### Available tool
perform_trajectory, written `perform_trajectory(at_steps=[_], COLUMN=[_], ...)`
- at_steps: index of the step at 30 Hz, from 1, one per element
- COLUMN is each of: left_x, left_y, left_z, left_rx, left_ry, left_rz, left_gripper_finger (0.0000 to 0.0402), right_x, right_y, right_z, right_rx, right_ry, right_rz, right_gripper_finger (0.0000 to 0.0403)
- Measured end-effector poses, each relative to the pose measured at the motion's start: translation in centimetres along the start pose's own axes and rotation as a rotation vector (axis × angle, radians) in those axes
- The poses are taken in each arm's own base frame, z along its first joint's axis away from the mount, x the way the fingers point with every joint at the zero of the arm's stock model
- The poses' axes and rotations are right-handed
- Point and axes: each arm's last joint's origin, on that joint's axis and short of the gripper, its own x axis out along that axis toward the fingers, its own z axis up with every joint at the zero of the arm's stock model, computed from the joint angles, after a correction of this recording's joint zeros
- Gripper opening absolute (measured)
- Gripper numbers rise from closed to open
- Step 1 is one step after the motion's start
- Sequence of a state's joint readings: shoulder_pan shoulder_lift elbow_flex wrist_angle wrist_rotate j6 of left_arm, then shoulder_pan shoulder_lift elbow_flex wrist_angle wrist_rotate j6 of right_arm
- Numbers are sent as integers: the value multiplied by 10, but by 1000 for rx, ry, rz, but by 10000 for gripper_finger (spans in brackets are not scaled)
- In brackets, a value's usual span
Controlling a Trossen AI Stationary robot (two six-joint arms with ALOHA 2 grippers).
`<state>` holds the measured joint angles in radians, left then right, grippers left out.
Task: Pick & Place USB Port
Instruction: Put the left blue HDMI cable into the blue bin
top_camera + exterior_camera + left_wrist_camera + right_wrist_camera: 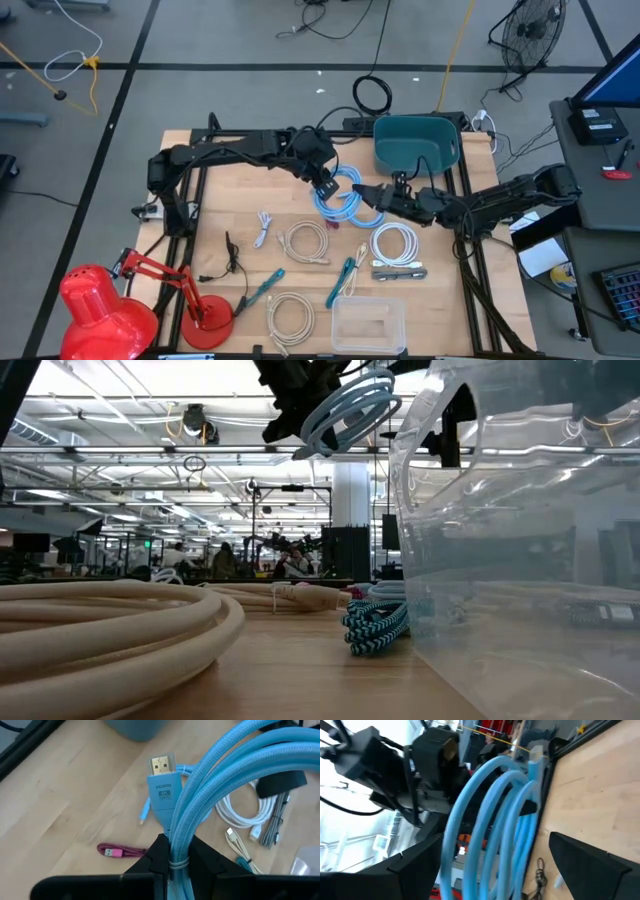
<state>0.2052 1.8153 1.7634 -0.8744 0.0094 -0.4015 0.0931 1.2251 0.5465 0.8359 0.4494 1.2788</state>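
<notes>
I see the left gripper (172, 865) clenched on the blue HDMI cable (340, 196), lifted; right gripper (375, 196) spread around its loops.

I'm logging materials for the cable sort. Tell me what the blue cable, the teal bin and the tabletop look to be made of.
Blue cable: woven fabric sheath, matte, fine braid visible; its HDMI plug looks like metal and plastic. The left gripper holds it.
Teal bin: probably moulded plastic, smooth, even colour.
Tabletop: light wood, grain lines showing, satin finish.
</notes>
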Motion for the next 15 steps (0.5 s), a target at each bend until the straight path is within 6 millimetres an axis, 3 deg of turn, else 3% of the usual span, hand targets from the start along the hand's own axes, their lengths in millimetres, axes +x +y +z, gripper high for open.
perform_trajectory(at_steps=[15], left_x=[0], left_y=[-6], left_z=[-2], left_rx=[6], left_ry=[4], left_rz=[-25], left_gripper_finger=[43], right_x=[2], right_y=[-7], right_z=[4], right_rx=[48], right_ry=[-9], right_rz=[-59], right_gripper_finger=[265])
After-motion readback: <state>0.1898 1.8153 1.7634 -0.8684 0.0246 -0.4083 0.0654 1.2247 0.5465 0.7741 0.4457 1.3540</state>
